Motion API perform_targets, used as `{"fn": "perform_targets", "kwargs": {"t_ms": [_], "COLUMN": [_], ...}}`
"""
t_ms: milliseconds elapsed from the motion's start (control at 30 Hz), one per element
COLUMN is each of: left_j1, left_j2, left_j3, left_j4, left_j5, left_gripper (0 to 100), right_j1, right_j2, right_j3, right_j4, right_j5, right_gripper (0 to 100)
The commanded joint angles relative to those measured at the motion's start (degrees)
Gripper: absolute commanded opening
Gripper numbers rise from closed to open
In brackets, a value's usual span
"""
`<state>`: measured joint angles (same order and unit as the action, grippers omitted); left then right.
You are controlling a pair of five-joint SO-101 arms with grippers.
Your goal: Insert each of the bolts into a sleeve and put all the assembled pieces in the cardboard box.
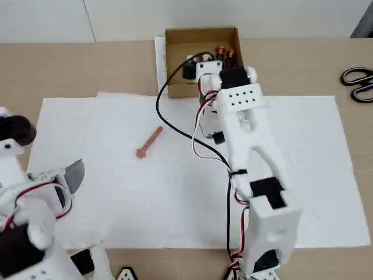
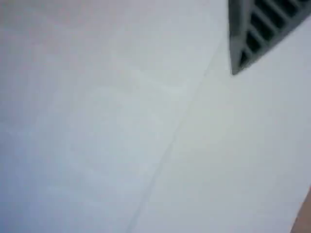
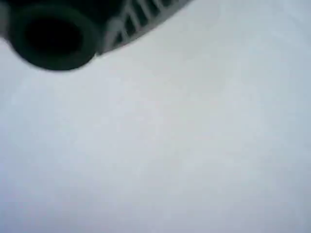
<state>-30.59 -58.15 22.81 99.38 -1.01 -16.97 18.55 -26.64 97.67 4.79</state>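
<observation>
**One Loose Bolt on the Sheet, Box Partly Filled**

One copper-coloured bolt [image 1: 149,143] was seen lying flat on the white sheet [image 1: 291,175], left of its middle and nearer its far edge. Its head was turned toward the near-left corner. The cardboard box [image 1: 201,33] stood on the worktop [image 1: 58,70] just past the sheet's far edge, and copper-coloured pieces [image 1: 225,53] were seen in its far-right corner.

The right arm [image 1: 245,128] was stretched across the sheet toward the box. A black ring-shaped piece [image 3: 52,36], possibly a sleeve, was seen close against the right gripper [image 3: 136,19]. Whether it was clasped, or the gripper released, could not be told. The left gripper [image 1: 71,174] hung over the sheet's left edge, well apart from the bolt, and its state could not be told either.

The bolt was judged light, rigid and smooth, and likely to roll or slip if pinched off-centre. It would best be taken across the shank close to the head, so that the far end is left free for a sleeve.
</observation>
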Motion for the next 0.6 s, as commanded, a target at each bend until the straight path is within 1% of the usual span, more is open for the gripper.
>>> {"fn": "perform_targets", "kwargs": {"t_ms": [0,100,200,300,400,467,500,567], "left_j1": [-0.2,-0.2,1.2,7.0,15.3,20.8,23.5,28.1], "left_j2": [7.7,15.3,22.7,30.6,38.7,43.3,45.4,48.4], "left_j3": [-2.3,-8.7,-16.3,-19.6,-20.0,-21.4,-22.5,-24.9], "left_j4": [0.9,1.0,1.0,1.0,1.0,1.0,1.0,1.0], "left_j5": [0.0,-1.8,-1.7,-0.5,3.8,4.4,2.7,-5.1], "left_gripper": [33,33,33,33,33,33,33,33], "right_j1": [1.6,3.6,5.1,5.5,5.6,5.6,5.6,5.6], "right_j2": [-7.1,-8.8,-9.5,-9.5,-9.5,-9.5,-9.5,-9.5], "right_j3": [-0.4,0.2,0.9,2.3,3.1,3.1,3.1,3.1], "right_j4": [1.2,1.2,1.2,1.2,1.2,1.2,1.2,1.1], "right_j5": [0.5,0.4,0.2,0.2,0.2,0.2,0.2,0.2], "right_gripper": [0.4,0.4,0.4,0.4,0.4,0.4,0.4,0.4]}}
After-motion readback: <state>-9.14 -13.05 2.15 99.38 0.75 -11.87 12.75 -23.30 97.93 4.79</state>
